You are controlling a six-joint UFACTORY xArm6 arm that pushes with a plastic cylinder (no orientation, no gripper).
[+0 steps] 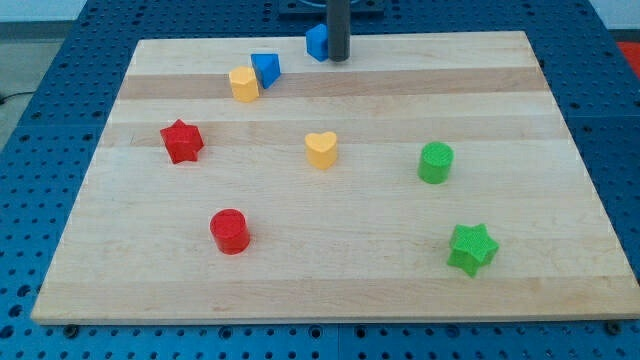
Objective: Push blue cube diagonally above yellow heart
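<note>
The blue cube (317, 42) sits at the board's top edge, near the middle. My tip (338, 58) stands right against the cube's right side and hides part of it. The yellow heart (321, 149) lies near the board's centre, well below the cube and the tip.
A blue triangular block (266, 69) touches a yellow hexagonal block (243, 84) at the upper left. A red star (182, 141) is at the left, a red cylinder (229, 231) at the lower left. A green cylinder (435, 162) and green star (472, 248) are at the right.
</note>
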